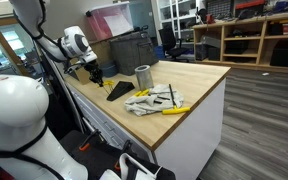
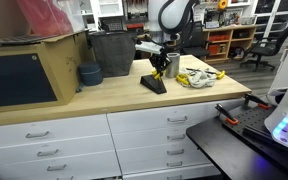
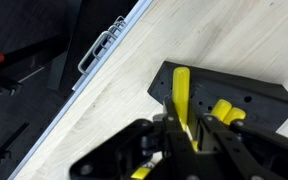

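My gripper (image 3: pixel 189 125) is shut on a thin yellow tool (image 3: pixel 181 90) and holds it just above a black wedge-shaped holder (image 3: pixel 259 100) with rows of holes. Two yellow handles (image 3: pixel 222 112) sit in the holder beside the held tool. In both exterior views the gripper (image 1: pixel 96 75) (image 2: pixel 160 68) hangs over the holder (image 1: pixel 121 91) (image 2: pixel 153 84) on the wooden countertop (image 1: pixel 199 75), near its drawer-side edge. Whether the tool's tip touches the holder is hidden by the fingers.
A metal cup (image 1: pixel 143 75) stands behind the holder. A pile of tools on white cloth (image 1: pixel 154 100) (image 2: pixel 197 76) lies beside it. A dark bin (image 2: pixel 111 52), a blue-grey bowl (image 2: pixel 89 74) and a large box (image 2: pixel 19 75) stand along the counter. Drawer handles (image 3: pixel 102 50) show below the edge.
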